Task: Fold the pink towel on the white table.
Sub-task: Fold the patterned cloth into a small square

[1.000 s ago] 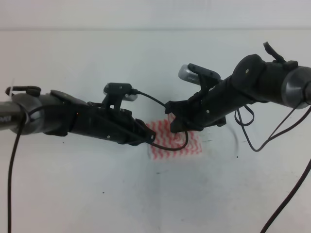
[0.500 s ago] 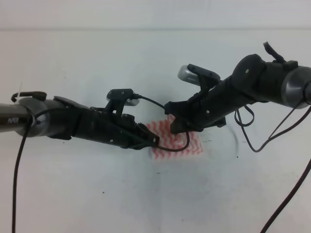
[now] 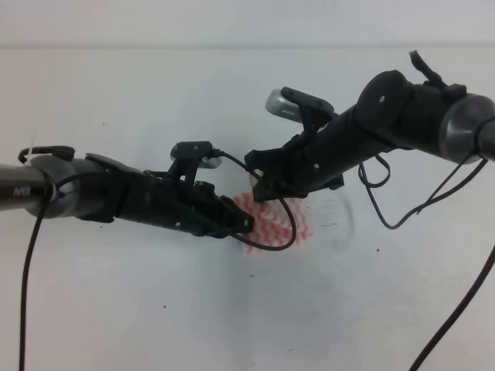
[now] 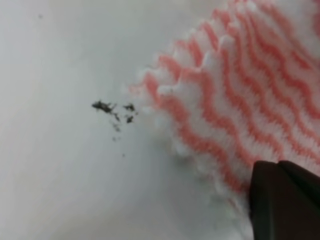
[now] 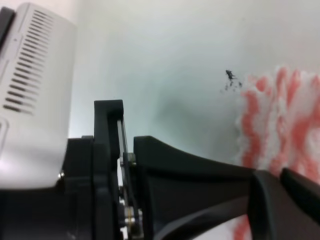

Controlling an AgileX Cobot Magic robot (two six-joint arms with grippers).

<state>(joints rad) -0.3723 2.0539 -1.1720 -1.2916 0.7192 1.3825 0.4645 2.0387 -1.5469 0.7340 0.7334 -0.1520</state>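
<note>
Here, fuzzy wavy-striped pink towel (image 4: pixel 240 100) on matte white table (image 4: pixel 60 175).

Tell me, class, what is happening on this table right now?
Two black robot arms meet over a small thin cloth with pink-red and white wavy stripes lying on the broad plain white table. The left gripper is at the cloth's left edge, the right gripper at its upper edge. Whether either gripper's fingers are pinching it cannot be told.

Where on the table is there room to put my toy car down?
The white table is bare along the front and along the back. The middle is crowded: the left gripper and right gripper meet over the pink towel.
</note>
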